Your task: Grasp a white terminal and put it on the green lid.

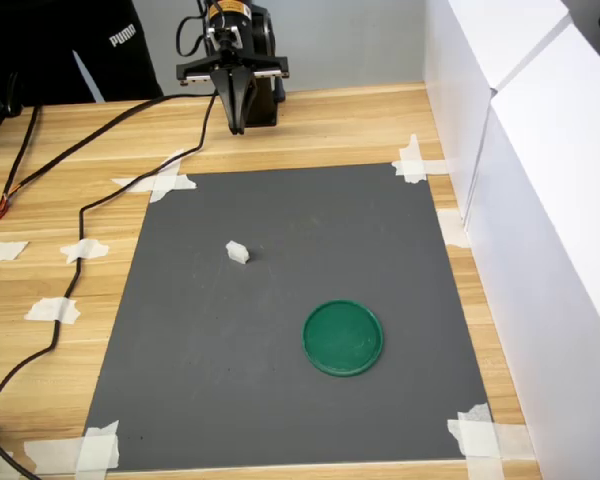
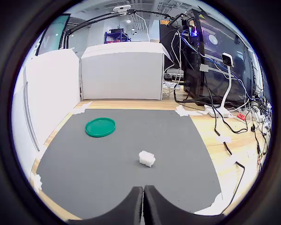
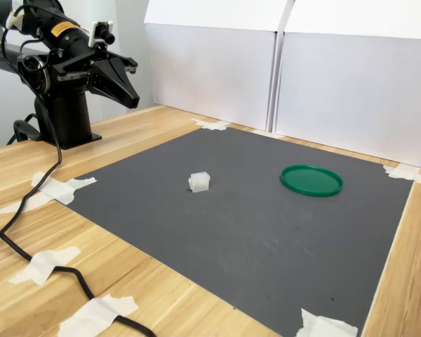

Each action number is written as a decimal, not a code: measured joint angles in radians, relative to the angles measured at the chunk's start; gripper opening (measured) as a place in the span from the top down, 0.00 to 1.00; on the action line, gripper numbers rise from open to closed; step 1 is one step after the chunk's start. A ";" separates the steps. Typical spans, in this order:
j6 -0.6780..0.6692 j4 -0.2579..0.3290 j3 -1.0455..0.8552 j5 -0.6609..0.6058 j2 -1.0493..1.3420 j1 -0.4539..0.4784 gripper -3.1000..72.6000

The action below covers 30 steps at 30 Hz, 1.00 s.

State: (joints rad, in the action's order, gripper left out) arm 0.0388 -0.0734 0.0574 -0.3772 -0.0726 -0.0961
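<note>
Claw (image 1: 237, 128) pressed together, empty, raised near arm base, well apart from terminal (image 1: 238, 252). Terminal sits alone on grey mat (image 1: 280, 400), mid-mat, apart from lid (image 1: 343, 337).

Step in hand, by judgement: reach. Spread claw before descent, centre over terminal, align with its short sides, lower near mat, then squeeze. Piece tiny and light, so off-centre contact likely nudges it away.

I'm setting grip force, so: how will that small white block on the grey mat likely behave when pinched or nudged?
The white terminal looks like rigid moulded plastic, so it should hold its shape. It is tiny and probably very light, so a nudge would likely slide it across the mat. Its blocky, flat-sided form suggests it won't roll. The tool is shut and well away.
</note>
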 joint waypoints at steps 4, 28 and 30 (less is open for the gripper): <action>0.000 -0.002 0.056 -0.001 -0.066 0.000 0.98; -0.159 -0.110 0.687 -0.532 -0.845 0.016 0.98; -0.211 -0.107 0.726 -0.570 -0.893 0.029 0.98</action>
State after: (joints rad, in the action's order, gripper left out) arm -0.1723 -0.1805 0.7830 -0.9471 -0.9655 -0.0668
